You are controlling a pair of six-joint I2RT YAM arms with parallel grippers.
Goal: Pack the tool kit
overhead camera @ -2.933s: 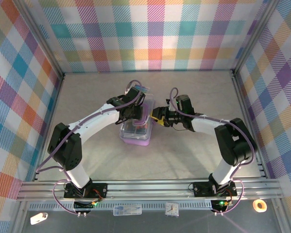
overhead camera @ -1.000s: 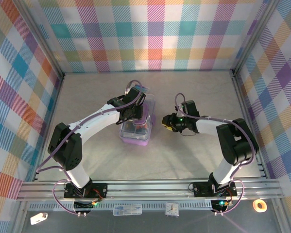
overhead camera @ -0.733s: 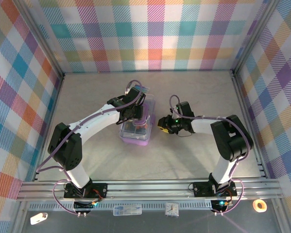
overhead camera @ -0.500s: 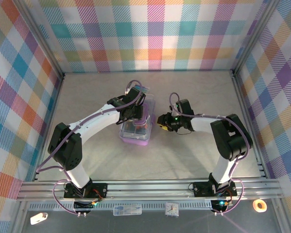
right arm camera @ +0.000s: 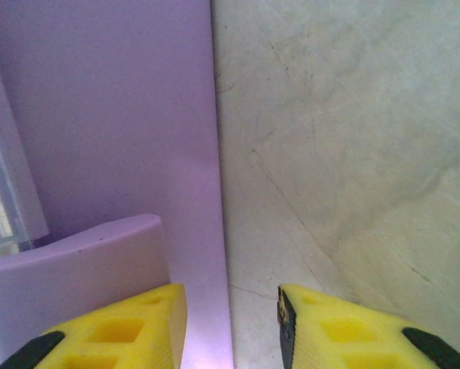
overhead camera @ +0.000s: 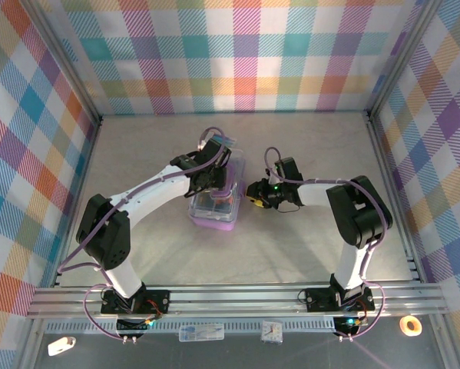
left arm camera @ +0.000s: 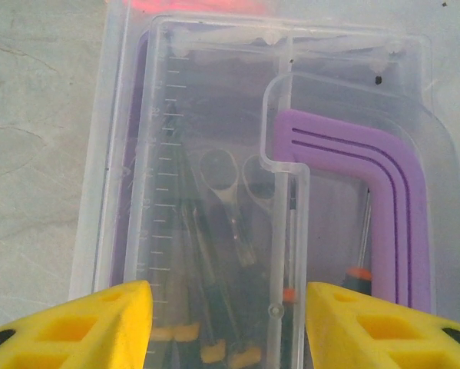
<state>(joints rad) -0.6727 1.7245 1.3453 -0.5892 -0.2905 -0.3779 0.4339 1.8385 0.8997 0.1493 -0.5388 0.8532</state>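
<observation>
The tool kit (overhead camera: 213,211) stands mid-table, a purple base under a clear lid (left arm camera: 214,154) that lies down over it. Through the lid I see black-and-orange screwdrivers (left arm camera: 214,307) and, on top, the purple handle (left arm camera: 383,177). My left gripper (overhead camera: 212,175) hovers over the box's far end; in the left wrist view it (left arm camera: 228,330) is open, its yellow fingers (left arm camera: 99,323) wide apart above the lid. My right gripper (overhead camera: 253,194) is at the box's right side, open (right arm camera: 230,330), with the purple wall (right arm camera: 99,115) just ahead of its left finger (right arm camera: 114,334).
The grey table (overhead camera: 291,254) lies bare round the box, with room in front and to the right. Checked walls (overhead camera: 245,54) close in the back and both sides. An aluminium rail (overhead camera: 230,296) runs along the near edge by the arm bases.
My right gripper has come down lower at the box's right side. The left arm and the box have stayed where they were.
</observation>
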